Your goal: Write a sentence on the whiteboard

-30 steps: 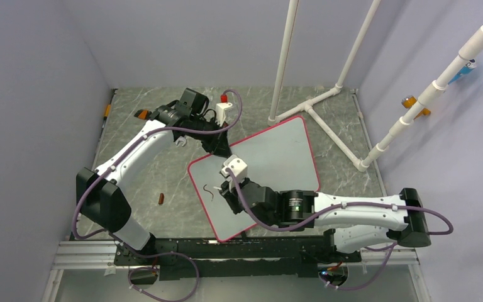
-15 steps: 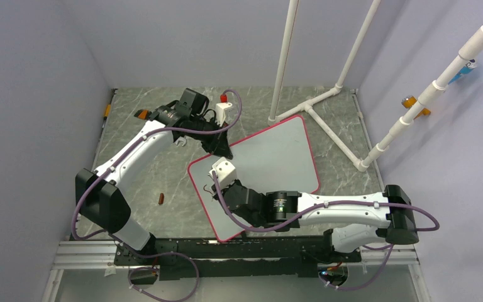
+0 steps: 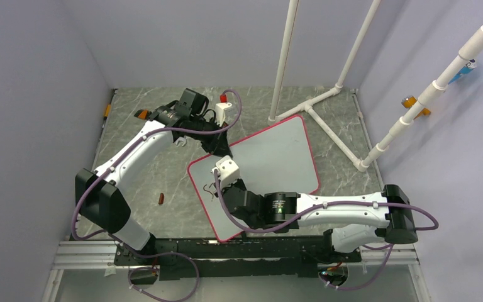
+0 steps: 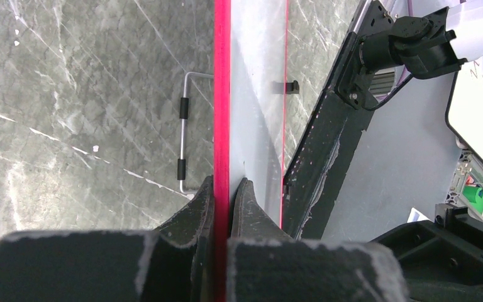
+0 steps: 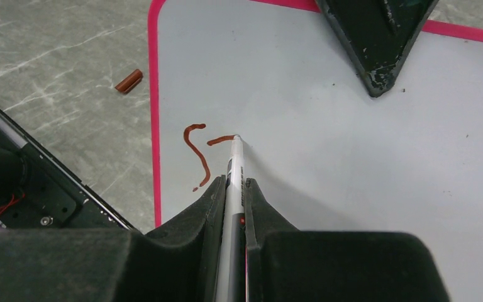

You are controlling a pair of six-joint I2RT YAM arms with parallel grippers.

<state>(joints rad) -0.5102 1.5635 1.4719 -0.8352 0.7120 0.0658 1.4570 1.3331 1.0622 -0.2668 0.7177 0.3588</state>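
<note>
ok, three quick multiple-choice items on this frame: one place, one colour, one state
1. Where does the small reddish-brown cylinder lie?
A) on the whiteboard
B) on the table, off the whiteboard's left edge
C) in a gripper

2. What colour is the whiteboard's rim?
A) blue
B) black
C) pink-red

3. The right gripper is:
A) shut on a marker
B) open and empty
C) shut on the rim

Key:
1 B: it sits on bare marble beside the board.
2 C: the right wrist view shows a pink-red band round the white surface.
3 A: both fingers press the marker's white barrel, its tip on the board.
</note>
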